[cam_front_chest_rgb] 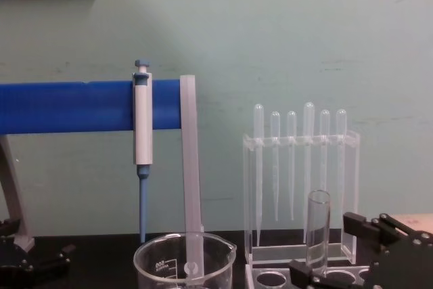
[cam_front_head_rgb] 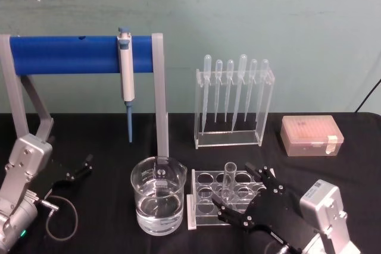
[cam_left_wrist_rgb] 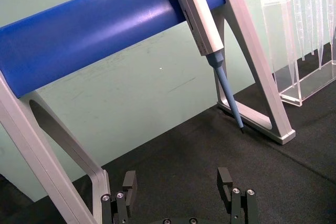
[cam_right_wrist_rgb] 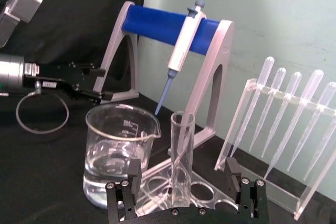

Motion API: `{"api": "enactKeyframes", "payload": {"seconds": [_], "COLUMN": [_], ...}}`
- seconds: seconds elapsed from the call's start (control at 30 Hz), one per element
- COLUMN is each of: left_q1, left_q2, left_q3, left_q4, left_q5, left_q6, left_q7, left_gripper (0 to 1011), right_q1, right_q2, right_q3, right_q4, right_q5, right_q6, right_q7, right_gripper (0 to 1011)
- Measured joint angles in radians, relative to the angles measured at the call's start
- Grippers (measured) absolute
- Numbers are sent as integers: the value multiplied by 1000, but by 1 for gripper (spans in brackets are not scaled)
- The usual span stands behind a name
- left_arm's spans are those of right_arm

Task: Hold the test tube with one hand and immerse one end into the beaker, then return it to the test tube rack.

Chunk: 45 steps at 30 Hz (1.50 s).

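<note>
1. The black surface (cam_front_head_rgb: 107, 135) carried everything.
2. A stand (cam_front_head_rgb: 65, 55) with a blue bar stood at the back left, and a blue-and-white pipettor (cam_front_head_rgb: 125, 72) hung from the bar.
3. A clear holder (cam_front_head_rgb: 265, 117) stood at the back right of centre, with six thin pipettes (cam_front_head_rgb: 242, 87) hanging in it.
4. My right end effector (cam_front_head_rgb: 241, 190) sat low at the front right, reaching in over the tube rack (cam_front_head_rgb: 191, 206). Its fingers were spread wide, one on each side of the test tube (cam_front_head_rgb: 229, 182), and in the right wrist view neither finger touched the glass.
5. My left end effector (cam_front_head_rgb: 80, 168) lay at the left of the surface near the stand's foot, with its fingers spread and nothing between them.
6. The beaker (cam_front_head_rgb: 158, 197) stood just left of the tube rack, partly filled with clear liquid.
7. The tube rack lay between the beaker and my right end effector.
8. The test tube stood nearly upright in one hole of the tube rack, open end up.
</note>
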Motion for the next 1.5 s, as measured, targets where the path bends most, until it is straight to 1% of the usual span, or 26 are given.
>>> {"api": "enactKeyframes", "payload": {"seconds": [0.17,0.5,0.6,0.77,0.8,0.83,0.87,0.93,1.0,1.07,1.13,1.17,1.23,1.27,1.33,1.37,1.43,1.5], "left_q1": [0,0,0,0,0,0,0,0,0,0,0,0,0,0,0,0,0,0], "left_q2": [0,0,0,0,0,0,0,0,0,0,0,0,0,0,0,0,0,0], "left_q3": [0,0,0,0,0,0,0,0,0,0,0,0,0,0,0,0,0,0], "left_q4": [0,0,0,0,0,0,0,0,0,0,0,0,0,0,0,0,0,0], "left_q5": [0,0,0,0,0,0,0,0,0,0,0,0,0,0,0,0,0,0], "left_q6": [0,0,0,0,0,0,0,0,0,0,0,0,0,0,0,0,0,0], "left_q7": [0,0,0,0,0,0,0,0,0,0,0,0,0,0,0,0,0,0], "left_gripper": [1000,1000,1000,1000,1000,1000,1000,1000,1000,1000,1000,1000,1000,1000,1000,1000,1000,1000], "right_q1": [18,35,38,36,35,34,33,32,30,29,27,26,23,21,19,17,14,12], "right_q2": [-35,-73,-85,-101,-103,-106,-108,-112,-117,-119,-122,-124,-126,-128,-131,-132,-134,-137], "right_q3": [1,11,16,26,28,31,33,38,44,47,51,54,57,61,65,69,73,78], "right_q4": [32,53,59,62,62,62,62,62,62,62,62,61,59,56,53,49,46,42], "right_q5": [-4,-15,-19,-24,-25,-27,-27,-28,-30,-32,-35,-36,-38,-40,-42,-42,-43,-45], "right_q6": [-13,-12,-10,2,4,7,8,9,11,11,12,12,13,13,14,14,14,14], "right_q7": [13,29,31,34,34,35,35,38,42,44,46,47,51,53,55,59,62,66], "right_gripper": [1004,1004,967,826,814,773,763,682,640,568,518,456,421,364,315,255,229,225]}}
